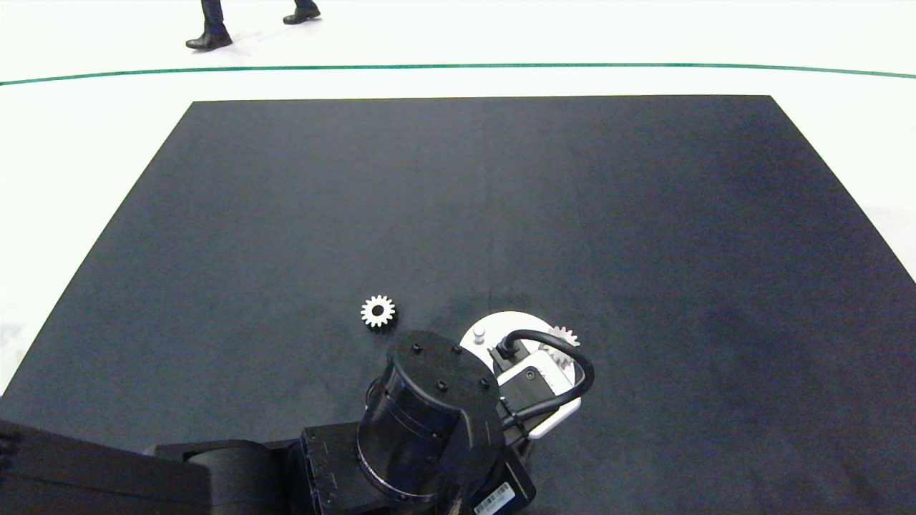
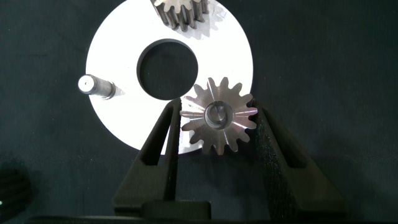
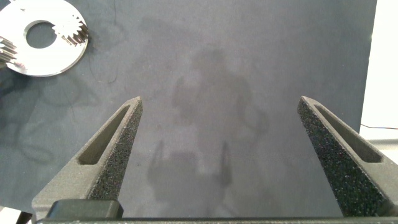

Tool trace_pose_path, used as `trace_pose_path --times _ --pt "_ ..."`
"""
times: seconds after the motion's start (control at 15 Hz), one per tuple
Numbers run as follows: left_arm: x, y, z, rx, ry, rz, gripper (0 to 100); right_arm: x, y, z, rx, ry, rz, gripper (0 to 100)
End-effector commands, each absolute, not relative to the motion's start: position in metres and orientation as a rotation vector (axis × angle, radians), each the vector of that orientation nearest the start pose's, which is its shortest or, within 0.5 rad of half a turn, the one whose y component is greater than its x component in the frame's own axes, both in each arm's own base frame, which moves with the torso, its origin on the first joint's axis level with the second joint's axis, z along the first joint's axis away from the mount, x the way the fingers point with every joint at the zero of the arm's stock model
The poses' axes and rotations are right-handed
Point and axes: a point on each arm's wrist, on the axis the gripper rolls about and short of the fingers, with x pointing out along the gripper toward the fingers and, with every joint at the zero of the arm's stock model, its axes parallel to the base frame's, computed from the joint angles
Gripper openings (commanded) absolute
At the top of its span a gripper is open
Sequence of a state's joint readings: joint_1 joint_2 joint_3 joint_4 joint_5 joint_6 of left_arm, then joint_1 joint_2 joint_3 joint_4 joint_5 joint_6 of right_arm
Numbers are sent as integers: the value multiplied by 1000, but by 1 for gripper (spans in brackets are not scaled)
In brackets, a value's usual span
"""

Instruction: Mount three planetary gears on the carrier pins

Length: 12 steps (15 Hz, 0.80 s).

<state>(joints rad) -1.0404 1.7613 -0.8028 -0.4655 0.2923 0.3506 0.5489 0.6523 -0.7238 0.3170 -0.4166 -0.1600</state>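
Note:
The white carrier disc (image 2: 118,50) lies on the black mat with its carrier pins standing up; one bare pin (image 2: 93,85) shows beside the central hole. One planetary gear (image 2: 180,14) sits at the disc's far rim. A second gear (image 2: 219,118) rests over a pin, whose tip shows in its centre hole, and my left gripper (image 2: 217,107) is shut on its teeth from both sides. In the head view a third gear (image 1: 378,311) lies loose on the mat, left of the disc (image 1: 501,322). My right gripper (image 3: 219,102) hangs open over bare mat, far from the disc (image 3: 37,56).
The left arm (image 1: 429,408) reaches in from the lower left and covers most of the disc in the head view. The black mat (image 1: 644,214) spreads wide to the back and right. A person's shoes (image 1: 209,41) stand on the white floor beyond the table.

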Motion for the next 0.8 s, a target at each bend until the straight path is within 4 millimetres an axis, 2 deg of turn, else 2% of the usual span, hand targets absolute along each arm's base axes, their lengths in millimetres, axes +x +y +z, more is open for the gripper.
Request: trace_pose_path --times 0.07,0.8 --pt "162 -262 145 635 253 -795 7 29 7 245 -276 210 147 100" --pt "163 -265 139 638 257 -800 7 29 7 245 -276 210 147 100"
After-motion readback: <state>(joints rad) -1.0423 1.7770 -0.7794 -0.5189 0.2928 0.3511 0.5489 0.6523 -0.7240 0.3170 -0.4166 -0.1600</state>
